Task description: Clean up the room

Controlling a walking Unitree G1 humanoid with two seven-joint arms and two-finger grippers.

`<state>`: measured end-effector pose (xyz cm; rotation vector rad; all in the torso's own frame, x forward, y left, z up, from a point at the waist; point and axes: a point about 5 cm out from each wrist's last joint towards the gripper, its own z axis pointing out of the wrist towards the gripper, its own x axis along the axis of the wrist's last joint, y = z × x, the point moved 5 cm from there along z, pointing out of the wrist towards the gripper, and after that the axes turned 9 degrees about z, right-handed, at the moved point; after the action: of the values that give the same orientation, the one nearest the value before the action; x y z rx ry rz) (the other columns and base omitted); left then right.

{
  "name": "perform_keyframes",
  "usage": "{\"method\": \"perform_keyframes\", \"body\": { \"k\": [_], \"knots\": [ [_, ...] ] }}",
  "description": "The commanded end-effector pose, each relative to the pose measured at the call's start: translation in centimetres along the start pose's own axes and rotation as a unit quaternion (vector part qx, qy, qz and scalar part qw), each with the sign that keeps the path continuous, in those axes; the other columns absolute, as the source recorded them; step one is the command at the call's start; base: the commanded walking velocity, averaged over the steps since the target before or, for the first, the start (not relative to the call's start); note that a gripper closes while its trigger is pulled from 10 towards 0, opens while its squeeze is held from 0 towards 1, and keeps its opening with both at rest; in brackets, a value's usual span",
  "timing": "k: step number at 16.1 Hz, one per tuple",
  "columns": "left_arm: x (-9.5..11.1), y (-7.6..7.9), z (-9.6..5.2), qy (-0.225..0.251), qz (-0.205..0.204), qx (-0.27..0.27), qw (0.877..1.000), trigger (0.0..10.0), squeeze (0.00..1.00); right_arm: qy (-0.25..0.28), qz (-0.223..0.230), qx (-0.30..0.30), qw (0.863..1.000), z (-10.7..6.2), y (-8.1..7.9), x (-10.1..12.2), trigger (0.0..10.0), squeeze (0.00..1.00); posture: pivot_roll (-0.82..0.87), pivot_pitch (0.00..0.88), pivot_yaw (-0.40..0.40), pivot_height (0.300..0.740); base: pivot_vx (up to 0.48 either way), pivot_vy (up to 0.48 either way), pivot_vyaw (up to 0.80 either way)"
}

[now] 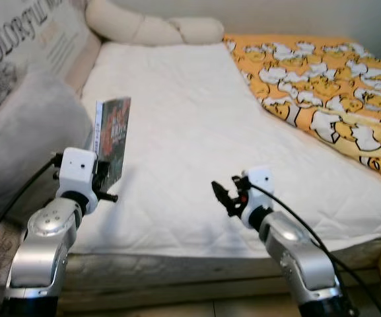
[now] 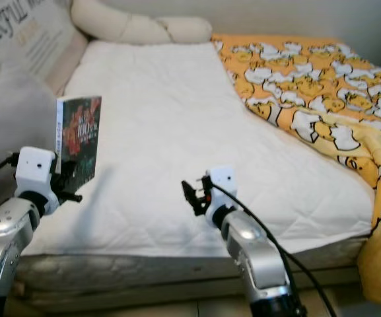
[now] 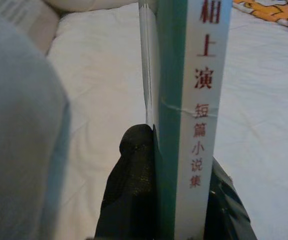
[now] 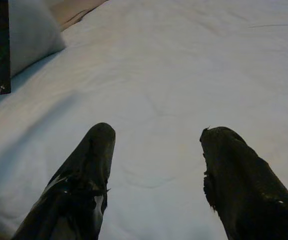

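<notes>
Glossy paper book (image 1: 113, 135); matt quilted cloth mattress (image 1: 197, 152).

The bed (image 1: 197, 152) wore a white quilted cover. On it lay a yellow duck-print blanket (image 1: 322, 86) at 2 o'clock, a cream bolster (image 1: 150, 28) at 12, and grey pillows (image 1: 25, 132) at 9.

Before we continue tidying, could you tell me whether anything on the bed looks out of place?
The yellow patterned blanket lies bunched along the mattress's right side. The book is held upright in the left claw.

L gripper (image 3: 176, 200) clamps book (image 3: 193, 100) spine, upright | white bed (image 3: 263, 100) behind | grey pillow (image 3: 19, 140) beside
</notes>
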<state>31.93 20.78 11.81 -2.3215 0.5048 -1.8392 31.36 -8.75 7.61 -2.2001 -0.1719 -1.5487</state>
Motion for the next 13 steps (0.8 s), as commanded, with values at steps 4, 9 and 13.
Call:
{"method": "perform_keyframes", "body": {
  "k": [4, 9, 13],
  "knots": [
    [1.25, 1.10, 0.02, 0.024, 0.006, -0.019, 1.000, 10.0, 0.00, 0.010, -0.012, -0.008, 1.000, -0.45, 0.82, 0.60, 10.0, 0.00, -0.08, 0.000, -0.025, 0.740, 0.345, 0.000, 0.00],
    [1.13, 1.30, -0.09, 0.023, 0.008, -0.022, 0.999, 10.0, 0.00, 0.007, -0.018, -0.006, 1.000, -0.61, 0.80, 0.43, 10.0, 0.00, -0.08, 0.000, -0.027, 0.740, 0.343, 0.000, 0.00],
    [1.15, 1.38, -0.20, 0.024, 0.011, -0.026, 0.999, 10.0, 0.00, 0.008, -0.017, -0.011, 1.000, -0.73, 0.97, 0.36, 10.0, 0.00, -0.08, 0.000, -0.032, 0.740, 0.250, 0.000, 0.00]
  ]
}}
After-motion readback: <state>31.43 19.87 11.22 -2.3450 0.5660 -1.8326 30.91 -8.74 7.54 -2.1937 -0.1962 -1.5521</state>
